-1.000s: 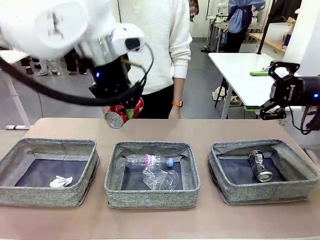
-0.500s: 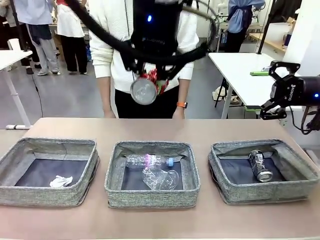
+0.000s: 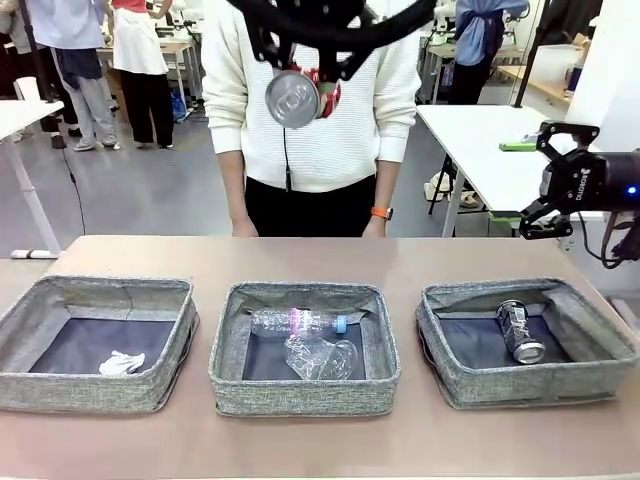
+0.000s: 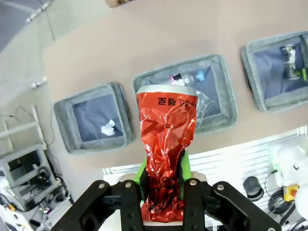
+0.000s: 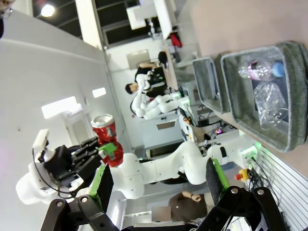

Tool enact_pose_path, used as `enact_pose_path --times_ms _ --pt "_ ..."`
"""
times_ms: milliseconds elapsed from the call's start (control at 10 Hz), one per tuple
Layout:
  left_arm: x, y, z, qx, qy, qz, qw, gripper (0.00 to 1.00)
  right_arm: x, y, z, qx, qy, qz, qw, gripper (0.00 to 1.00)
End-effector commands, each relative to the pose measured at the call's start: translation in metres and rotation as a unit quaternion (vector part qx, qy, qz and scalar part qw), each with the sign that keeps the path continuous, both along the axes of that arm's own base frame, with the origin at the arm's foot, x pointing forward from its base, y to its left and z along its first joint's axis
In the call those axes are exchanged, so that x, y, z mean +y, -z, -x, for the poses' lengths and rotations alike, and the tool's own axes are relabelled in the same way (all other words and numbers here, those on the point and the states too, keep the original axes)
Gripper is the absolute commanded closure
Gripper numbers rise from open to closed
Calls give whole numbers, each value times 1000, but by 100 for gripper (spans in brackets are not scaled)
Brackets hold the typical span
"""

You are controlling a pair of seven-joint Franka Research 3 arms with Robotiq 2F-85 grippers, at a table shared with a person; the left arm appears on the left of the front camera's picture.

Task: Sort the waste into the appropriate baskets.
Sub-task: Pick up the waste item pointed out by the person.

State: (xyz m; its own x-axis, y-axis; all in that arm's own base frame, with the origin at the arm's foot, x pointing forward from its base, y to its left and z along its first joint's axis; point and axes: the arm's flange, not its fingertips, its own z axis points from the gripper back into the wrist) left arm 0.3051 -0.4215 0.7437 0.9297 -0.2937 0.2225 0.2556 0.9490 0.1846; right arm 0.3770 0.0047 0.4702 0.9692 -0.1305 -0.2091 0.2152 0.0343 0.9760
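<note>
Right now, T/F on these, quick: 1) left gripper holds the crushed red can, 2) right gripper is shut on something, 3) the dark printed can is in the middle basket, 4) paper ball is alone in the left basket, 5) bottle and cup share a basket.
1) The left gripper holds the crushed red can. True; it is raised high above the table.
2) The right gripper is shut on something. False; its jaws stand open and empty.
3) The dark printed can lies in the middle basket. False; it lies in the right basket.
4) The paper ball is alone in the left basket. True.
5) The bottle and cup share the middle basket. True.
</note>
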Motion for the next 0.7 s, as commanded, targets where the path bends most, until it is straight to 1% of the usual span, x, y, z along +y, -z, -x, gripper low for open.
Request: enact_pose_path --times_ms 0,300,400,600 --pt "-8 -19 -8 -8 -15 -1 1000 74 -2 -1 -1 -8 -5 -2 1000 0" --pt "-4 -26 -15 10 -14 23 1000 74 -2 -1 -1 -8 -5 -2 1000 0" --pt "1 -15 -10 -2 -4 7 1000 74 -2 -1 -1 -8 -5 -2 1000 0" --pt "1 -15 -10 -2 -4 7 1000 74 -2 -1 -1 -8 -5 -2 1000 0"
